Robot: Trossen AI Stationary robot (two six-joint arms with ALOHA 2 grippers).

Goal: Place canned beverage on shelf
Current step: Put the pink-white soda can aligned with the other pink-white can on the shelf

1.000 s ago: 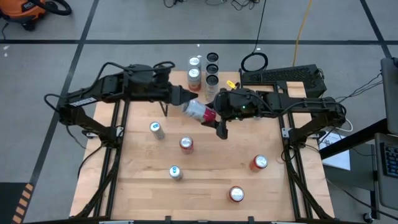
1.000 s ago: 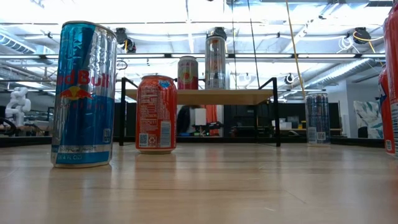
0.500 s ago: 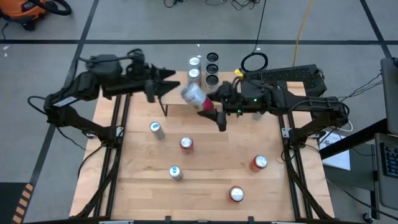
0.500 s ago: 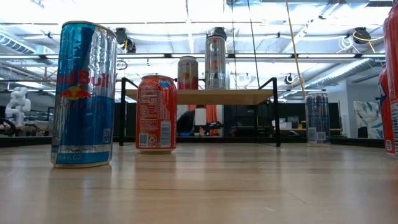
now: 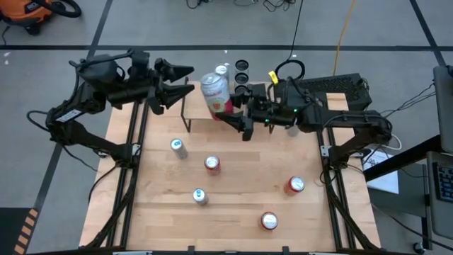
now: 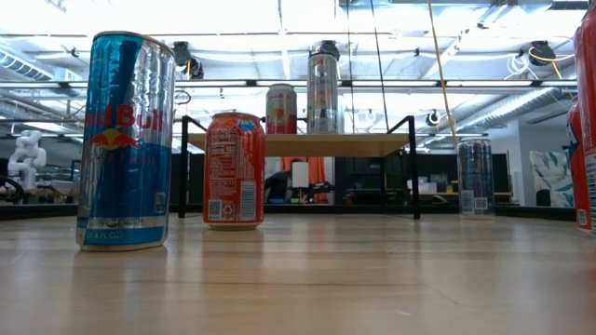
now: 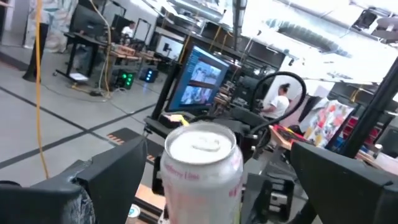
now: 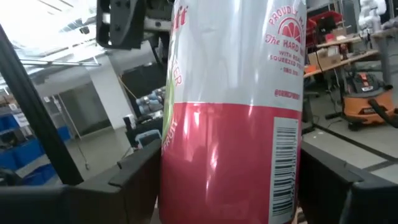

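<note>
five cans [image 6: 322,87] on shelf [image 6: 321,144]

Red-and-white can [image 8: 233,118]: in the right wrist view we lose its top and base past the picture's edges.
Red can [image 6: 585,121]: in the low view we see only a sliver at the right edge.
Shelf [image 5: 202,113]: from above, we find its top largely covered by the held can and the arms.
Lettering on the held can in the left wrist view: too blurred for us to read.
</note>
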